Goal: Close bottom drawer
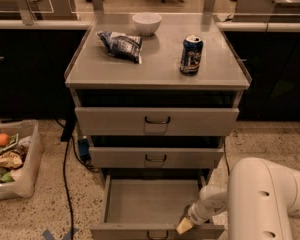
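Note:
The bottom drawer [150, 201] of the grey metal cabinet is pulled far out, its flat grey tray bare, its front [155, 232] with a small dark loop handle at the frame's lower edge. My gripper [185, 225] comes in from the white arm at the lower right and rests at the inner right side of the drawer's front, its yellowish tip against the front panel. The middle drawer [155, 157] and top drawer [156, 121] stand closed or nearly so above it.
On the cabinet top lie a white bowl [146, 23], a chip bag [121, 45] and a blue can [191, 55]. A clear bin of items [12, 159] sits on the floor at left. A black cable [66, 174] runs down the floor beside the cabinet.

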{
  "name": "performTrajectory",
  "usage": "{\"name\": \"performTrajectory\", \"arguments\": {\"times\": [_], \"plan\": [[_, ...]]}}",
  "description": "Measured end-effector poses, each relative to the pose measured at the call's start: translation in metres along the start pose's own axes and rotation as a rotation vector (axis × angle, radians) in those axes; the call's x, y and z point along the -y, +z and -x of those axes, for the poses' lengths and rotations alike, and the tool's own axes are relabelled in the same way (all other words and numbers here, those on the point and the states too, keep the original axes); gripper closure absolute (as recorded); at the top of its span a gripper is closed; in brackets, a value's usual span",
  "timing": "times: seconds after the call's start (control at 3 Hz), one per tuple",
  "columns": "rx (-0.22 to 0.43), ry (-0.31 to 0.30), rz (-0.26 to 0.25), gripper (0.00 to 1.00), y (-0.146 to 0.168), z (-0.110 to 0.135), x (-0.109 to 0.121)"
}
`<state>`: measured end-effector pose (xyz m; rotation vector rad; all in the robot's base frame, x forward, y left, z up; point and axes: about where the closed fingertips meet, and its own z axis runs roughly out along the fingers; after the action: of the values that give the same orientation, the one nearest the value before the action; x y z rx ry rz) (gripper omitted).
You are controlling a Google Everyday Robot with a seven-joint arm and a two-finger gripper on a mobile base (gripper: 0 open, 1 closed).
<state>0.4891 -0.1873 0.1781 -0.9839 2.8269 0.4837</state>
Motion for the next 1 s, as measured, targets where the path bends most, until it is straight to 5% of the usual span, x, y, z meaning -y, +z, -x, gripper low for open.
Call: {"name": "performTrajectory", "arguments": {"times": [0.33,1.0], "plan": [[0.000,0.000,0.000,1.00,0.0001,0.0000,-0.0001],[0.000,0.000,0.000,0.58,0.0001,0.0000,-0.0001]]}}
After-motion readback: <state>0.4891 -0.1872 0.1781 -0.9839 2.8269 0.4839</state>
